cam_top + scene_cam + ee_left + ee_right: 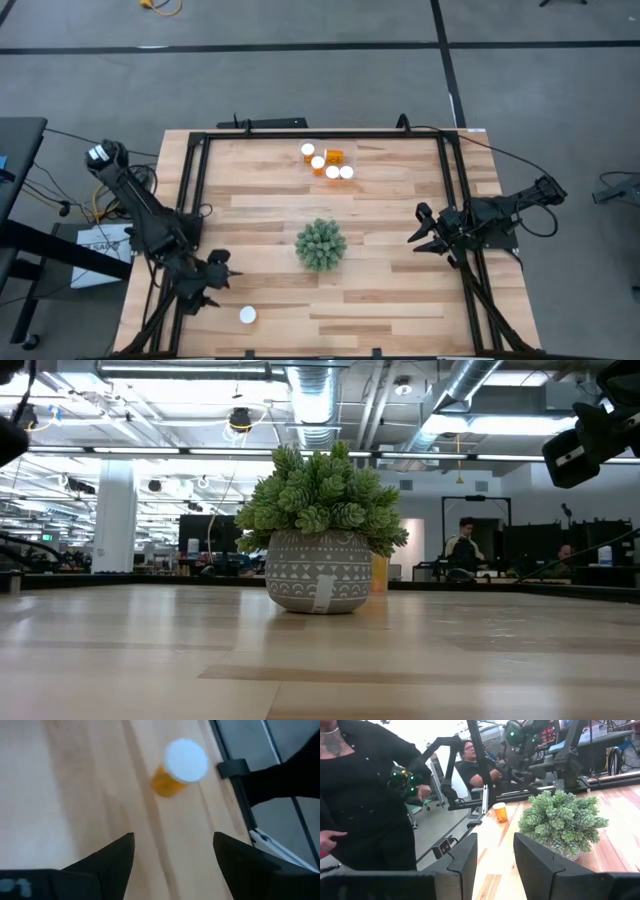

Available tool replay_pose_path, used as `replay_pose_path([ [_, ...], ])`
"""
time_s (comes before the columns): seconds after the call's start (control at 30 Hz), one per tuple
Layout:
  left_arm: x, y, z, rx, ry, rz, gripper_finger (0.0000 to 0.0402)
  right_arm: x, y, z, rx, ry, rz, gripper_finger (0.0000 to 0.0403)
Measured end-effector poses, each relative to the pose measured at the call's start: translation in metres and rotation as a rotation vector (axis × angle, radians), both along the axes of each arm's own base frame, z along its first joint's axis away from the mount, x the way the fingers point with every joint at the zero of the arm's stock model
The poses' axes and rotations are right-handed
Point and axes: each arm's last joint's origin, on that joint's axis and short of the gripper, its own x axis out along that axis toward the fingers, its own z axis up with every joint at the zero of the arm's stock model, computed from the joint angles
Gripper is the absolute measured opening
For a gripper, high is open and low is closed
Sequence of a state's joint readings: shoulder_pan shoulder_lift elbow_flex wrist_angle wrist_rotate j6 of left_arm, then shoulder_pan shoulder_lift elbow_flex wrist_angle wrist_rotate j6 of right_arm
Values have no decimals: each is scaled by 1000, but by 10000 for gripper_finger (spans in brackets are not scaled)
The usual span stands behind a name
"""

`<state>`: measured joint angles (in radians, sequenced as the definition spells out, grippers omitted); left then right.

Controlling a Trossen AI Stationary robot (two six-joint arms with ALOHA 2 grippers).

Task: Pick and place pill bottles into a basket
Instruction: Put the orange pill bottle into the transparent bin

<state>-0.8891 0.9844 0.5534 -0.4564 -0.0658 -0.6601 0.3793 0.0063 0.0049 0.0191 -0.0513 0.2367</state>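
Several orange pill bottles with white caps [325,162] stand close together at the table's far middle; one of them lies on its side [335,155]. A single bottle [248,315] stands upright near the table's front left. It also shows in the left wrist view [180,767] and the right wrist view [500,812]. My left gripper [228,272] is open and empty above the table, just short of this bottle [172,850]. My right gripper [415,226] is open and empty at the table's right side [495,855]. The clear basket shows faintly around the bottles at the far middle.
A spiky green plant in a grey patterned pot [320,245] stands at the table's middle, between the two grippers [320,530]. A black frame rail [190,200] runs around the table. A person in black [365,795] stands beyond the table's front edge.
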Motion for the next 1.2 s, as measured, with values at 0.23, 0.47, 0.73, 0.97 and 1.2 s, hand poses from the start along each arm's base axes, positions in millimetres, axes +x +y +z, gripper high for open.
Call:
replay_pose_path([
  [0.23, 9, -29, -32, 17, 12, -45, 274, 0, 0, 0, 0, 0, 0, 120],
  [0.47, 24, -43, -55, 92, -70, 35, 275, 0, 0, 0, 0, 0, 0, 120],
  [0.73, 35, -54, -71, 90, -142, 101, 275, 0, 0, 0, 0, 0, 0, 120],
  [0.97, 40, -62, -73, 9, -166, 119, 275, 0, 0, 0, 0, 0, 0, 120],
  [1.2, 43, -61, -70, 25, -232, 206, 275, 0, 0, 0, 0, 0, 0, 120],
])
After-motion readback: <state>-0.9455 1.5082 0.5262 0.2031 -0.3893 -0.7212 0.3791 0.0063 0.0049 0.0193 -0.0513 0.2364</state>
